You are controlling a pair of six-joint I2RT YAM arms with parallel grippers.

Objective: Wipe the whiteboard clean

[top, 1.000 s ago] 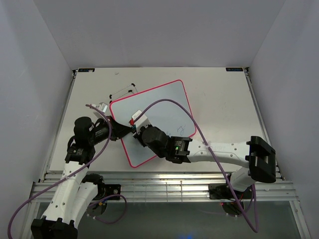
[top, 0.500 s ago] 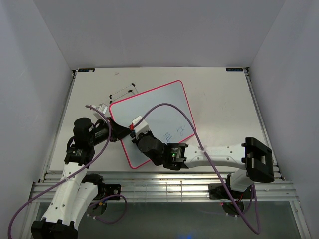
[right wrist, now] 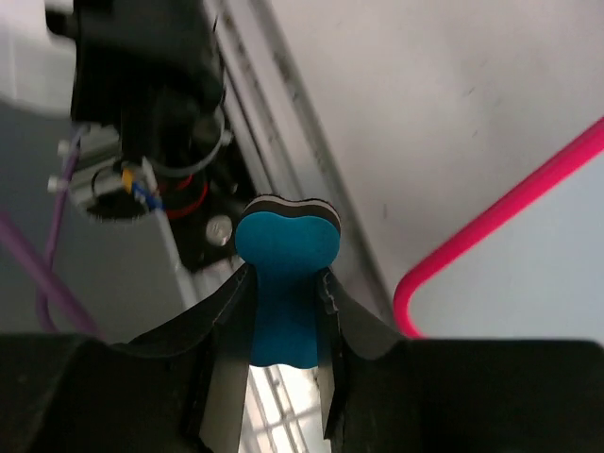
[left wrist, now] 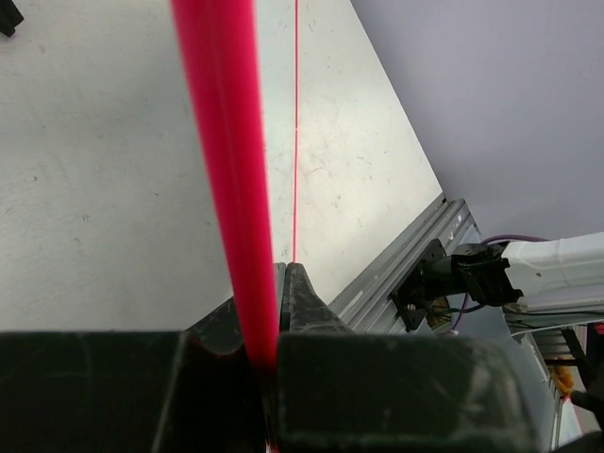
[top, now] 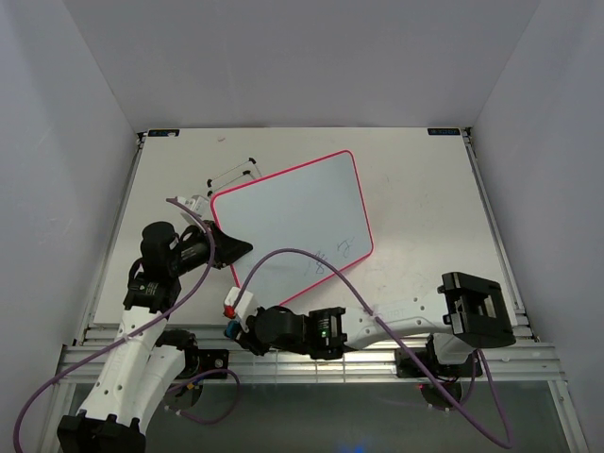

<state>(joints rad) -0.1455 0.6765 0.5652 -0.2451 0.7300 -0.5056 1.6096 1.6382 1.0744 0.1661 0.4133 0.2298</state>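
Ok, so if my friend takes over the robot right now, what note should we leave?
The left gripper is shut on the whiteboard, on the pink frame at its left edge.
The right gripper is shut on the blue eraser, off the board, over the near edge of the table.
The whiteboard is held up above the table, turned at an angle.
Done: most of the board looks clean.
Left: blue marks near its near right corner. Bring the eraser over and wipe them.
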